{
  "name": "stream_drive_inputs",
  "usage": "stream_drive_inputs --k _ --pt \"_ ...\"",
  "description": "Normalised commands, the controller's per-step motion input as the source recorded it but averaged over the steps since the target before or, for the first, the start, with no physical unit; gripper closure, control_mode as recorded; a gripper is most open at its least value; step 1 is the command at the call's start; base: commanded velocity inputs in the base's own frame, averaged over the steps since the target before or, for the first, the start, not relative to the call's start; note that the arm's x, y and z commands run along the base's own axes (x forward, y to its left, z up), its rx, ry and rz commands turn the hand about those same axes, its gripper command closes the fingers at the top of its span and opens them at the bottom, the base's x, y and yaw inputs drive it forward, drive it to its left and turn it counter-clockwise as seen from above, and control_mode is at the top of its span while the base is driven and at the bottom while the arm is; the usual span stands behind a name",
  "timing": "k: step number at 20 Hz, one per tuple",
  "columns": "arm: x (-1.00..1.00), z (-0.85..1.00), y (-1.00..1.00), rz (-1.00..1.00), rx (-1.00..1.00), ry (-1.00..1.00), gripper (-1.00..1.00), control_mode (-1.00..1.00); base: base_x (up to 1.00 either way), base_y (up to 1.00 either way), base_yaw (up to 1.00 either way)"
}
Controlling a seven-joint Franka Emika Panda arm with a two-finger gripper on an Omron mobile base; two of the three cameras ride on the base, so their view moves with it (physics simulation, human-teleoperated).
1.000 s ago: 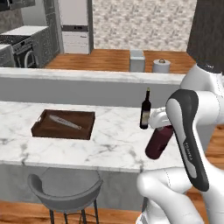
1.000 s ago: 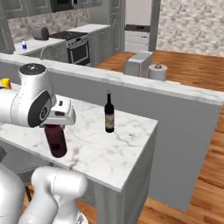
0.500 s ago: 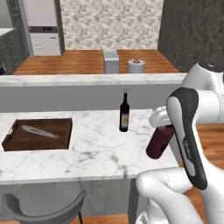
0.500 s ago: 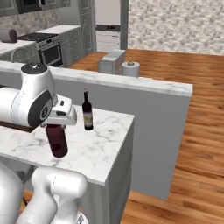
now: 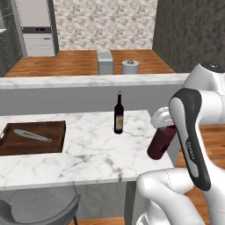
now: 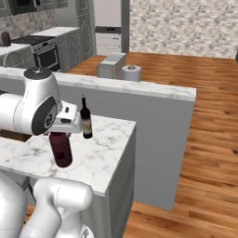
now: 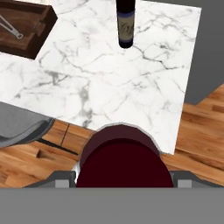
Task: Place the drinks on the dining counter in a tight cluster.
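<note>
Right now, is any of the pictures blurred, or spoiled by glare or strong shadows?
Left base view: sharp, even light. Right base view: sharp, no glare. Hand view: the maroon bottle looms large and dark; the counter is clear.

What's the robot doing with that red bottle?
The robot's hand is holding a squat dark-maroon bottle in the air by the edge of the dining counter. A tall wine bottle already stands on the marble. Farther left sits a wooden tray. The maroon bottle isn't set down yet.
</note>
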Motion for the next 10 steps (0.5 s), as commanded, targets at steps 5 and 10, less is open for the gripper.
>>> stream_drive_inputs --k 5,10 --pt "0.0 0.0 0.0 0.0 0.0 0.0 1.0 1.0 0.04 0.06 -0.03" --pt "0.0 0.0 0.0 0.0 0.0 0.0 1.0 1.0 0.0 0.0 0.0"
